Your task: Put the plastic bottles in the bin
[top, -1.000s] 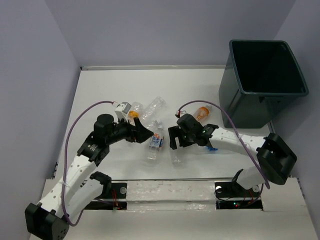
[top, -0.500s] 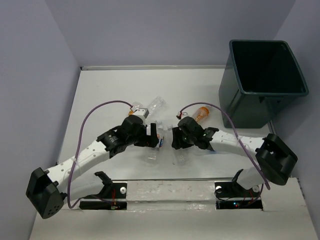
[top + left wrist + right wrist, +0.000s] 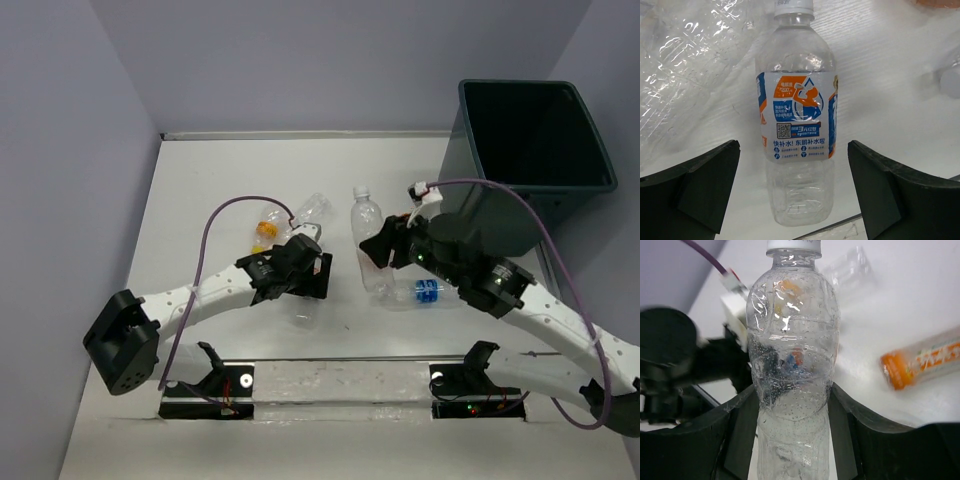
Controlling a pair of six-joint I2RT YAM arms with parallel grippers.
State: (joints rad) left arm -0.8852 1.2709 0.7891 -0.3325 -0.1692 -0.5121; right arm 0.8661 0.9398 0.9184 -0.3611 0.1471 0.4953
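Note:
My right gripper [image 3: 383,250] [image 3: 792,435] is shut on a clear white-capped plastic bottle [image 3: 366,240] [image 3: 792,350], held off the table with its cap pointing away. My left gripper [image 3: 310,280] [image 3: 795,195] is open, its fingers [image 3: 695,190] apart on either side of a bottle with an orange and blue label [image 3: 797,125] [image 3: 304,305] lying on the table. More bottles lie around: a yellow-capped one [image 3: 265,232], a clear one [image 3: 313,209], a blue-labelled one [image 3: 425,292] and an orange-labelled one [image 3: 922,362]. The dark bin [image 3: 520,187] stands at the far right.
Crumpled clear plastic [image 3: 690,65] lies left of the labelled bottle. Purple cables [image 3: 240,205] loop over both arms. The left arm [image 3: 675,365] shows behind the held bottle. A raised wall edge [image 3: 300,134] closes the table's far side.
My right gripper closed on the clear bottle and lifted it toward the right. My left arm swung right and came down over the labelled bottle, still open.

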